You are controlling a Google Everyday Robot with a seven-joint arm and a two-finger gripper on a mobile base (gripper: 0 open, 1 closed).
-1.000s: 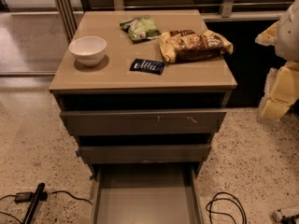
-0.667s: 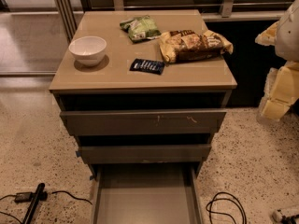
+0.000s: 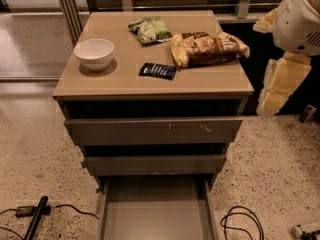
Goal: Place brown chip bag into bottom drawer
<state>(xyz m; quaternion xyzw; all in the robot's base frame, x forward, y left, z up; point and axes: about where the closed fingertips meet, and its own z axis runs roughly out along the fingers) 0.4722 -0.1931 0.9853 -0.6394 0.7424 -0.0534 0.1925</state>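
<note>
Cream gripper [image 3: 278,86] hangs beside cabinet [image 3: 150,130], apart from brown chip bag [image 3: 209,48].

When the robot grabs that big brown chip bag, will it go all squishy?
Probably: the brown chip bag looks crinkled and puffy, so it should crumple, feel light, and maybe slip. The gripper hangs right of the cabinet, off the bag.

Brown chip bag [image 3: 209,48]: crinkled foil, dark brown middle, pale yellow ends, lying flat on the tabletop [image 3: 125,84], left of my jaws, which hang beyond its right edge. Bottom drawer [image 3: 155,219]: pulled open, plain grey floor, below-left of my jaws.
</note>
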